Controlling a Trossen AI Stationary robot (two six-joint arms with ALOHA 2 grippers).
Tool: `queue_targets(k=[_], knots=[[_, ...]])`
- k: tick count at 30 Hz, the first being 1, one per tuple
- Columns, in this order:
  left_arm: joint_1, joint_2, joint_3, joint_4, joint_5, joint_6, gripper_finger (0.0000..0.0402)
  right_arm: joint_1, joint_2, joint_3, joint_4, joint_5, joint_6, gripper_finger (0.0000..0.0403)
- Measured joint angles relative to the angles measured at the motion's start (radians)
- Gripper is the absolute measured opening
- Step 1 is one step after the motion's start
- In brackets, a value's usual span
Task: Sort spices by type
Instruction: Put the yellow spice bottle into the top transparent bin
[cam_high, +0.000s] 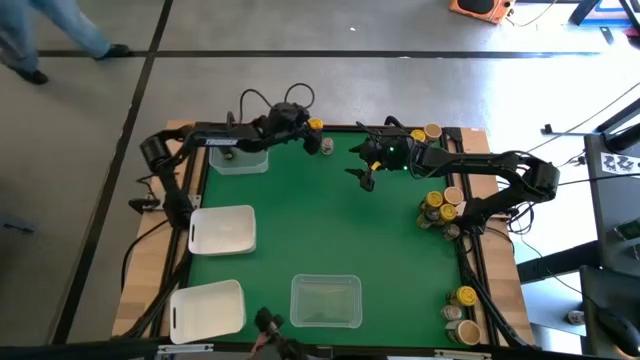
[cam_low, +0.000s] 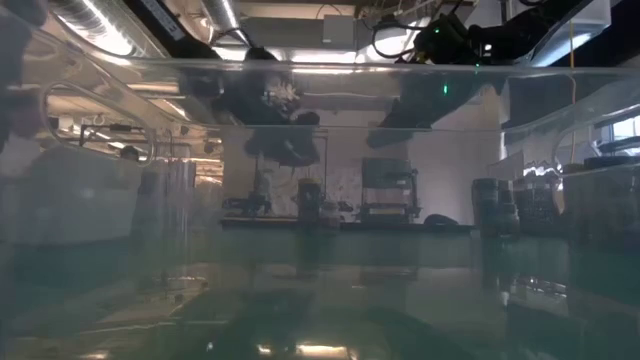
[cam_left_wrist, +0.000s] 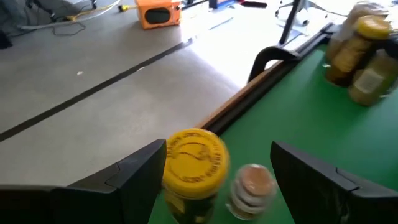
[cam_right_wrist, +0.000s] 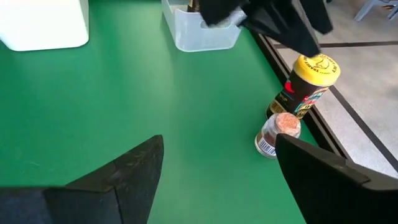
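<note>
Hands both wide open, holding nothing: my left hand (cam_left_wrist: 214, 180) hovers over the yellow-lidded jar (cam_left_wrist: 194, 171) and tan-lidded jar (cam_left_wrist: 252, 188) at the tabletop's (cam_high: 330, 230) far edge, right hand (cam_high: 362, 172) nearby.

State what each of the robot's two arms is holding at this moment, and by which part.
Nothing is held. The left gripper stands with open jaws above, not touching, the yellow-lidded cylindrical spice jar; the right gripper hangs open over the green table.

Two jars (cam_high: 320, 135) side by side – table's (cam_high: 330, 230) far edge.
</note>
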Motion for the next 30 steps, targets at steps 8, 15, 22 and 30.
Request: queue_targets(k=[8,15,22,30], knots=[[0.016,0.063,0.028,0.017,-0.015,0.002,0.0287,0.0,0.0,0.0,0.0,0.0,0.001,0.0308],[0.022,0.065,0.028,0.031,-0.033,0.027,0.0287,0.0,0.0,0.0,-0.001,0.0,0.002,0.0308],[0.021,0.12,0.028,0.049,-0.017,0.034,0.0287,0.0,0.0,0.0,-0.001,0.0,0.003,0.0308],[0.032,0.176,0.028,0.11,-0.023,0.027,0.0287,0.0,-0.001,0.0,-0.005,0.0,0.003,0.0308]])
